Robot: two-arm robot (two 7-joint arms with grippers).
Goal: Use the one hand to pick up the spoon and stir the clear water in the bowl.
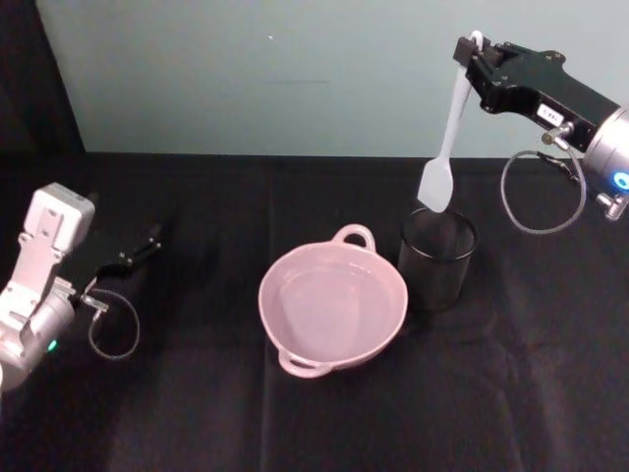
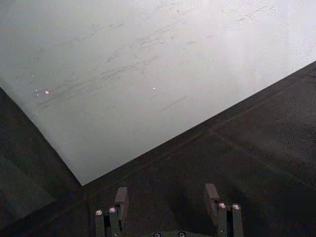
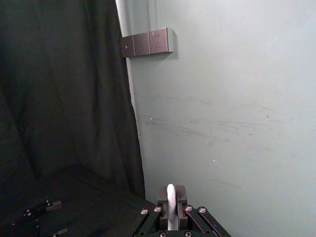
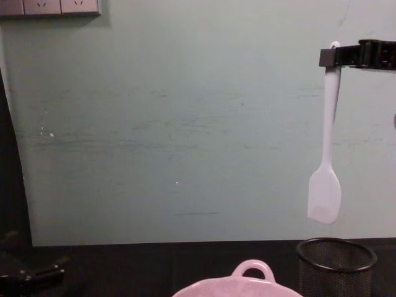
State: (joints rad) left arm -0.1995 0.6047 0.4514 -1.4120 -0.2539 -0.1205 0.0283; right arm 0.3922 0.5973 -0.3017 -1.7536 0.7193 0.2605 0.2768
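Head view: right gripper (image 1: 476,55), label (image 1: 550,115) unreadable, grips spoon (image 1: 451,123)

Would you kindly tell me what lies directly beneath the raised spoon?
The black mesh cup stands beneath the paddle of the spoon, which hangs clear above its rim. The cup's floor is too dark to see.

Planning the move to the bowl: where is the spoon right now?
On the robot's right in the head view, the spoon hangs paddle-down from the right gripper, above the black mesh cup, which stands right of the pink bowl.
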